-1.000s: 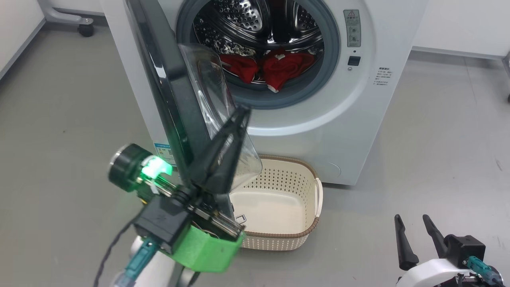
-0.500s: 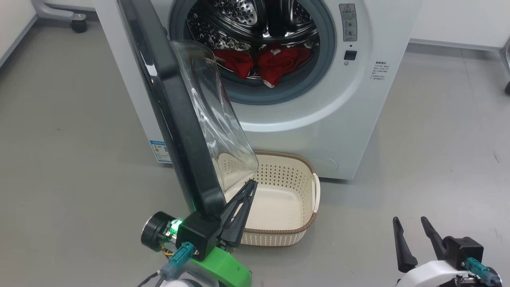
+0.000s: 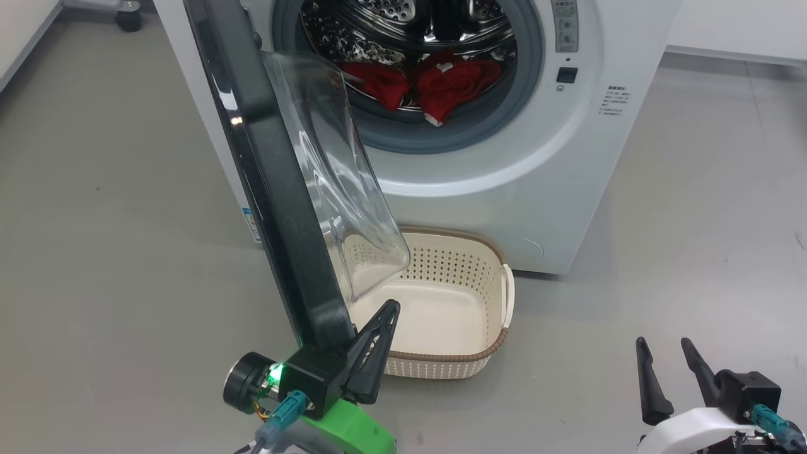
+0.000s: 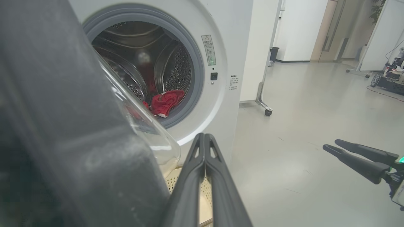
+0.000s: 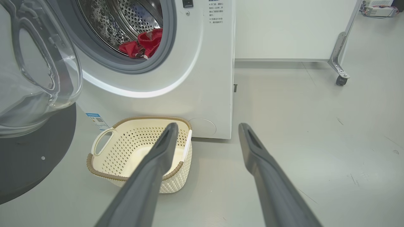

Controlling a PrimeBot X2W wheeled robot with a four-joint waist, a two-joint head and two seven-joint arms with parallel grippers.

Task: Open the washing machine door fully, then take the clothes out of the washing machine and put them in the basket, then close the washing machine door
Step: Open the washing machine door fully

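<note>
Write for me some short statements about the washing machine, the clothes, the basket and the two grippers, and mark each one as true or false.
1. The washing machine door stands open. True.
2. The clothes lie in the basket. False: the red clothes are inside the drum and nothing is in the basket.
3. The left gripper has its two fingers pressed together. True.
4. The right gripper holds a red garment. False: its fingers are spread apart and hold nothing.
5. The basket stands on the floor, directly in front of the washing machine. True.
</note>
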